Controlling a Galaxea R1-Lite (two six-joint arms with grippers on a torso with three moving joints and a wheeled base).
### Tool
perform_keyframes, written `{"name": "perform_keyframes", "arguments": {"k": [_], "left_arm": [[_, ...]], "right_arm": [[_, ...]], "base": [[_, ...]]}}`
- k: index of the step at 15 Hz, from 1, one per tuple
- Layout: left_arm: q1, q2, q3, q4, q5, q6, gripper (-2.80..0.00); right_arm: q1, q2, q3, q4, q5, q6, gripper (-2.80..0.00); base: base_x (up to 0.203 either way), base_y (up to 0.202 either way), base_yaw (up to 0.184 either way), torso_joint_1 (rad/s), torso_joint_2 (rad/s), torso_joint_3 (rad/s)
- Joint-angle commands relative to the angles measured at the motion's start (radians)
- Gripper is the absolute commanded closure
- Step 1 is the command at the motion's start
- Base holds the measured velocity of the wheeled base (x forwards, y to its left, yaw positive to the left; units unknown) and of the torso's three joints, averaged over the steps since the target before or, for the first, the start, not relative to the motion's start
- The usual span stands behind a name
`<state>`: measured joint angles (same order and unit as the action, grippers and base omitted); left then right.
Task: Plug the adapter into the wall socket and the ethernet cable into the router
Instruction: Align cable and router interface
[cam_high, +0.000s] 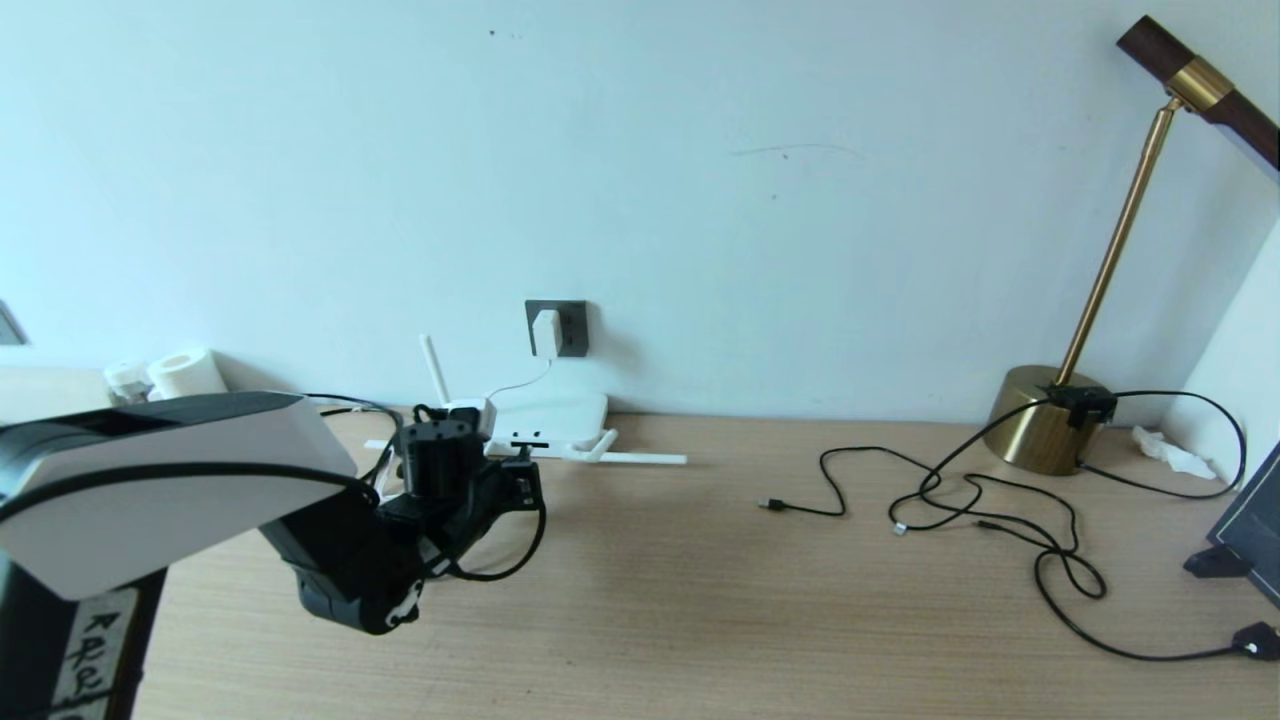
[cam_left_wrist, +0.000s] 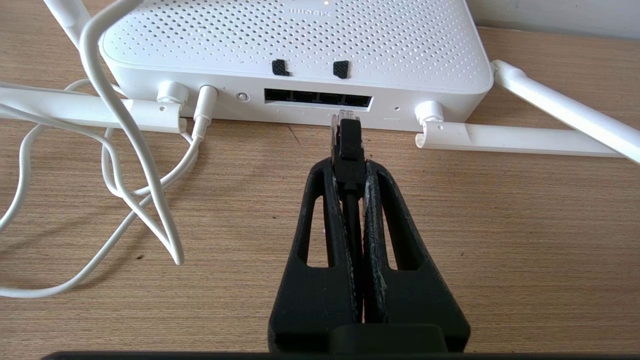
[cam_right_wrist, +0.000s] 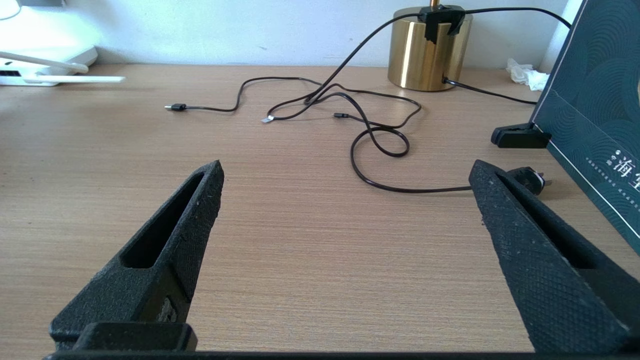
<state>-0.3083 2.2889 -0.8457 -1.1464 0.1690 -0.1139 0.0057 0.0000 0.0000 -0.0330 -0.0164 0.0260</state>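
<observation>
Already the left gripper (cam_left_wrist: 350, 165) fingers pinch the ethernet cable (cam_left_wrist: 349, 145) plug just below the router (cam_left_wrist: 300, 45) ports; a low approach could jam it. Right gripper (cam_right_wrist: 345, 200) fingers stand spread.

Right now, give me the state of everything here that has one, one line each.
adapter: plugged into the wall socket.
ethernet cable: plug just short of the router ports, not inserted.
left gripper: shut on the ethernet cable.
right gripper: open, empty, above the table.
</observation>
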Motion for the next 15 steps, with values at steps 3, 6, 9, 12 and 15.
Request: {"name": "perform_keyframes", "arguments": {"k": [3, 6, 9, 12, 15], "left_arm": [[0.000, -0.005, 0.002, 0.004, 0.003, 0.000, 0.00], [0.003, -0.022, 0.013, 0.020, 0.006, 0.003, 0.00], [-0.007, -0.024, 0.021, 0.018, 0.013, 0.005, 0.00], [-0.021, -0.024, 0.025, 0.019, 0.018, 0.007, 0.00], [-0.023, -0.032, 0.026, 0.017, 0.026, 0.007, 0.00]], "right_arm": [[0.000, 0.000, 0.011, -0.001, 0.000, 0.000, -2.80], [0.000, 0.000, 0.011, -0.001, 0.000, 0.000, -2.80], [0.000, 0.000, 0.011, -0.001, 0.000, 0.000, -2.80], [-0.001, 0.000, 0.011, -0.001, 0.000, 0.000, -2.80], [0.000, 0.000, 0.011, -0.001, 0.000, 0.000, -2.80]], "base": [[0.000, 0.000, 0.000, 0.000, 0.00, 0.000], [0.000, 0.000, 0.000, 0.000, 0.00, 0.000], [0.000, 0.000, 0.000, 0.000, 0.00, 0.000], [0.000, 0.000, 0.000, 0.000, 0.00, 0.000], [0.000, 0.000, 0.000, 0.000, 0.00, 0.000]]}}
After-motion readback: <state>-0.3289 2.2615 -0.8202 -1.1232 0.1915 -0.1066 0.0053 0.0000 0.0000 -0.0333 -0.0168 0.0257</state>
